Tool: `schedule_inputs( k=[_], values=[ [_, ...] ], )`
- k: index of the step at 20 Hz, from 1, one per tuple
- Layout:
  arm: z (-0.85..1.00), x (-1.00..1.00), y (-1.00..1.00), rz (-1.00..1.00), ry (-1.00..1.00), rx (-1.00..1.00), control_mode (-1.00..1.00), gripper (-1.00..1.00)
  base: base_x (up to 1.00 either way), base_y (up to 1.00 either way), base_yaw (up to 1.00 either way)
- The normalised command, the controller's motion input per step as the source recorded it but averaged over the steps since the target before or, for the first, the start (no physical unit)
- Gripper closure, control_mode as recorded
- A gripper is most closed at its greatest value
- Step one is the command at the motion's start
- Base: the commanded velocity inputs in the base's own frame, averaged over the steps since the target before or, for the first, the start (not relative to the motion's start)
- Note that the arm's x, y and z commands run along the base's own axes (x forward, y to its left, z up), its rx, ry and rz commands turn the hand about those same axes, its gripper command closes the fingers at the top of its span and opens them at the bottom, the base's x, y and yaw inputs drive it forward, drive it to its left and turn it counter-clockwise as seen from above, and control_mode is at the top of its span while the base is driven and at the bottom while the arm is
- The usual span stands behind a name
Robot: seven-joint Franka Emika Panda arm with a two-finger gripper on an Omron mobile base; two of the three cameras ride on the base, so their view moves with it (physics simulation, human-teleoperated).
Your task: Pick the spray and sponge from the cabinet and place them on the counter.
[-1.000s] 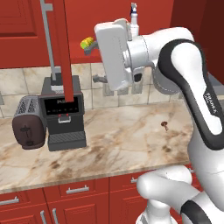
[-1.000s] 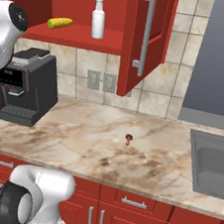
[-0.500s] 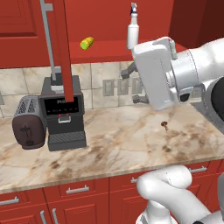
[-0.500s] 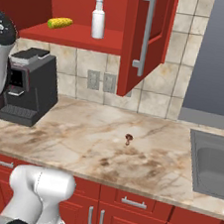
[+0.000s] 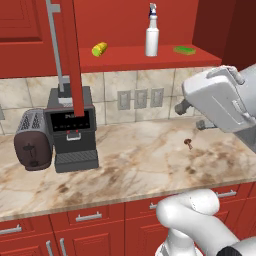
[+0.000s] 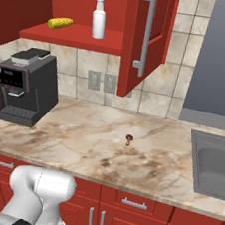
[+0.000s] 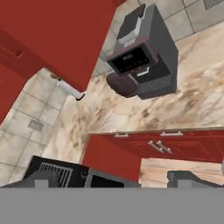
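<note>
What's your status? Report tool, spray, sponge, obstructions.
Tool open, holding nothing. Spray and sponge on the cabinet shelf, untouched. Corn cob left of the spray, clear of both.

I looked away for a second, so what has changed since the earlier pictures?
The arm's hand swung from in front of the cabinet shelf rightward and down, over the counter. It took hold of nothing. The spray, sponge and corn stayed on the shelf.
</note>
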Motion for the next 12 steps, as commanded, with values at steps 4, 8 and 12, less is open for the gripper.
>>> schedule_inputs(
  k=[4, 8, 12],
  values=[
    [0.0, -0.5, -0.4, -0.02, -0.14, -0.52, -1.0, -1.0, 0.0, 0.0, 0.0],
    [0.0, -0.36, -0.34, -0.01, -0.13, -0.54, -1.0, -1.0, 0.0, 0.0, 0.0],
    [0.0, -0.09, -0.23, 0.0, -0.21, -0.52, -1.0, -1.0, 0.0, 0.0, 0.0]
  ],
)
